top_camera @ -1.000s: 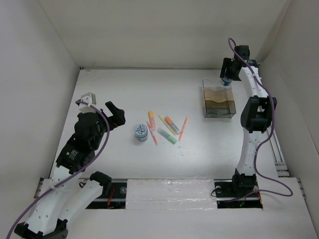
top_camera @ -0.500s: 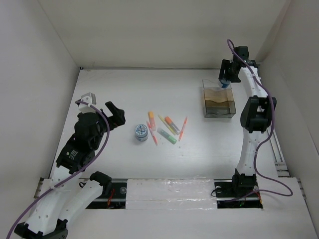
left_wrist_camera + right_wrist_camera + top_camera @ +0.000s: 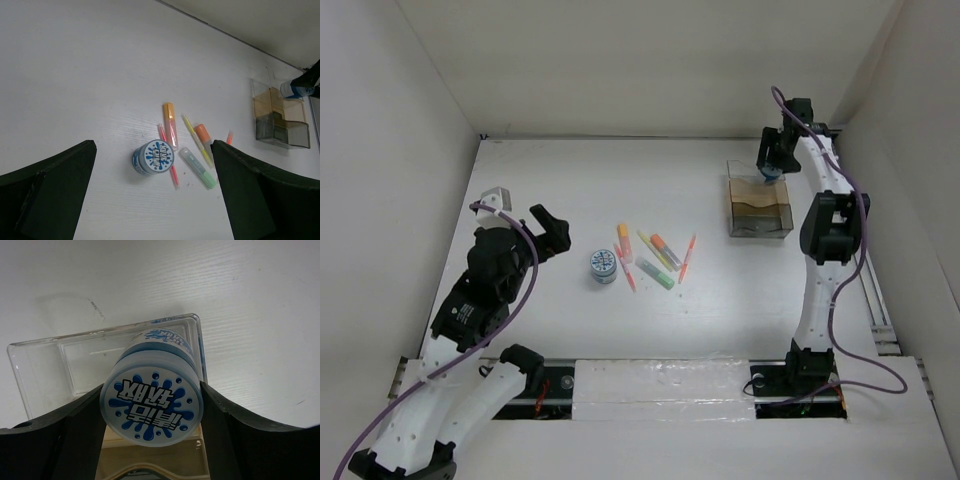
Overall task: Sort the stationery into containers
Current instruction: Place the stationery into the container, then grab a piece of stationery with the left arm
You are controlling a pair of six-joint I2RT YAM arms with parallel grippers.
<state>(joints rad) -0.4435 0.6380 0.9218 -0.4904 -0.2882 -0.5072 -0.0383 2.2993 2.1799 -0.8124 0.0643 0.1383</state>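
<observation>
My right gripper (image 3: 771, 168) is shut on a round blue-and-white tub (image 3: 151, 402) and holds it over the far end of the clear organizer box (image 3: 758, 205), whose far clear compartment (image 3: 75, 365) shows behind the tub. A second blue-and-white tub (image 3: 604, 266) stands mid-table, also in the left wrist view (image 3: 153, 157). Several pens and markers (image 3: 655, 257) in orange, pink, yellow and green lie just right of it. My left gripper (image 3: 552, 229) is open and empty, left of that tub.
White walls enclose the table on the left, far and right sides. The box (image 3: 280, 116) sits near the right arm's links (image 3: 830, 225). A metal rail (image 3: 660, 380) runs along the near edge.
My right gripper has moved the tub a little down and toward me, from past the box's far edge to over its far end. The left arm has not moved.
</observation>
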